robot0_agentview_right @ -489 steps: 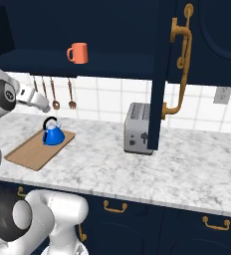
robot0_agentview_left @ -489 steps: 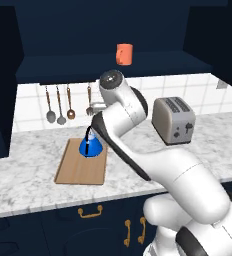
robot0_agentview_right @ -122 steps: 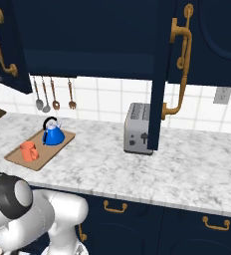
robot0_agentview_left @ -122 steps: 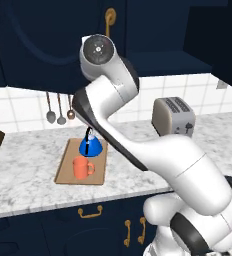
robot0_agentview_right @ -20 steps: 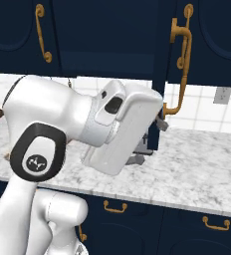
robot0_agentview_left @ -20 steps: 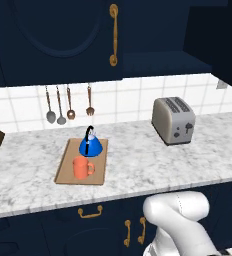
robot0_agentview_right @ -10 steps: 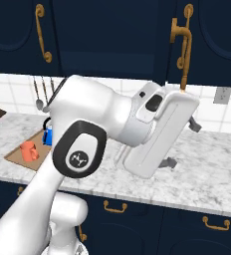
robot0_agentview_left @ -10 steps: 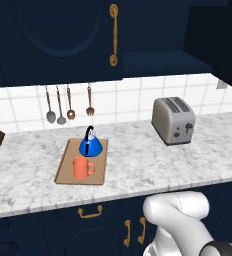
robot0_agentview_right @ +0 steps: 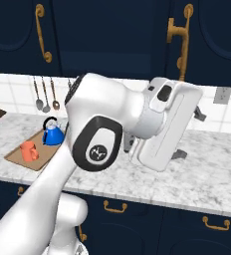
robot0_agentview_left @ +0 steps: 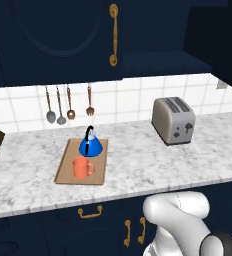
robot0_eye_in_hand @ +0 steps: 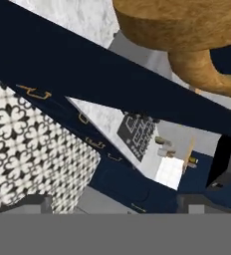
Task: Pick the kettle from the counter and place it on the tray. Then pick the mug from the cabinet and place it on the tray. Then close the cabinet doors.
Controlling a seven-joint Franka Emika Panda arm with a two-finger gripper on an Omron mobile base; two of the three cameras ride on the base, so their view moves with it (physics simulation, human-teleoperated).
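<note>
From the left base view, the kettle and the mug both stand on the tray, the mug just in front of the kettle, on the counter. Above, the left cabinet door looks shut, the right one still open.

In the right base view, the gripper is at the right, well apart from the tray, with jaws spread wide.

The hand view shows a brass handle very close, nothing held.
</note>
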